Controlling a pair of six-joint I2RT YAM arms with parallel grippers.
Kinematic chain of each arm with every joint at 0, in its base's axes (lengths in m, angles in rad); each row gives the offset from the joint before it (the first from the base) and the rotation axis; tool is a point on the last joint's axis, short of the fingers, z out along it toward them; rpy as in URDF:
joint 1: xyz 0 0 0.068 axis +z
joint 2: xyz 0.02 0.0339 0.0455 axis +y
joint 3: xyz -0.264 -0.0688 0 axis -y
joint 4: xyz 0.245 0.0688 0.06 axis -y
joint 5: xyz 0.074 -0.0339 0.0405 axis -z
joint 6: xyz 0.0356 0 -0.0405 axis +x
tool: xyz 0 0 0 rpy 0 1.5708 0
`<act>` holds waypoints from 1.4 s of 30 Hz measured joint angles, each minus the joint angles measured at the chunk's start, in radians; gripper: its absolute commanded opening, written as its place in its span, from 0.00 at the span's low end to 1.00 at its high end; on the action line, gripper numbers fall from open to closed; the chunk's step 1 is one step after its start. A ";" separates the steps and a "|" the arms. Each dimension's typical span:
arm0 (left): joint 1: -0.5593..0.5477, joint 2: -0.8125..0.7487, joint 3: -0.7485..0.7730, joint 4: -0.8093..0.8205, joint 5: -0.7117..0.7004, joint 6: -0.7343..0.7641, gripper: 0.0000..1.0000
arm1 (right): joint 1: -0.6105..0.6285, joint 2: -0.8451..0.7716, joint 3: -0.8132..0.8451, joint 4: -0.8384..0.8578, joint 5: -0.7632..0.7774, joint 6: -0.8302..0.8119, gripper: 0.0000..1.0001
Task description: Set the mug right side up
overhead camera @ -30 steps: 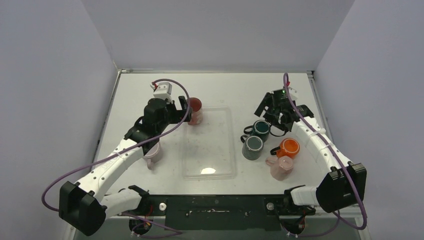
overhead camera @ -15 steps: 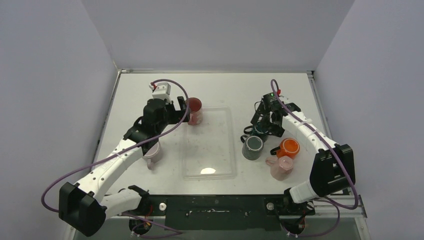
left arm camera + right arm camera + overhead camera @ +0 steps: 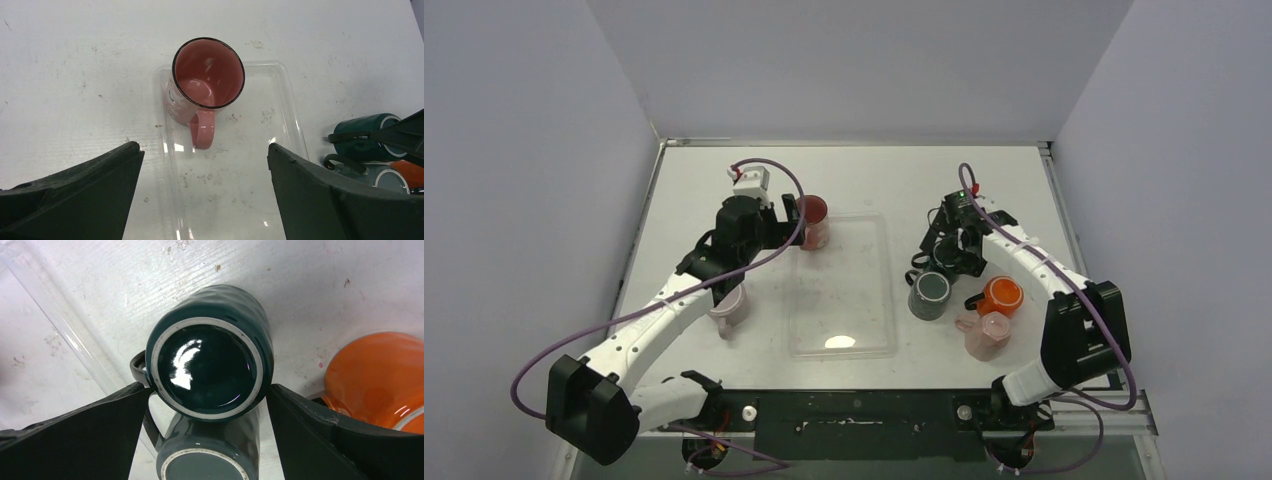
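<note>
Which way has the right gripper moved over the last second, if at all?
Yes. In the top view the right gripper shifted left and nearer, toward the unmoved grey mug, and now straddles the dark teal mug, jaws open.

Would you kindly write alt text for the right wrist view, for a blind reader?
An upside-down dark teal ceramic mug, glossy base toward the camera, sits between the open black fingers of the right gripper. A grey mug is just below it, an orange mug at right, a clear plastic tray edge at left.
</note>
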 measured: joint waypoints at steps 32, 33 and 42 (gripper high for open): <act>0.024 -0.009 0.003 0.000 0.011 0.014 0.96 | 0.040 0.103 0.076 0.151 -0.010 -0.172 0.89; 0.027 -0.011 0.003 0.000 0.010 0.014 0.96 | 0.069 0.090 0.076 0.138 0.011 -0.124 0.89; 0.047 -0.056 0.000 -0.008 0.010 0.014 0.96 | 0.182 0.091 0.114 0.083 0.124 0.211 0.76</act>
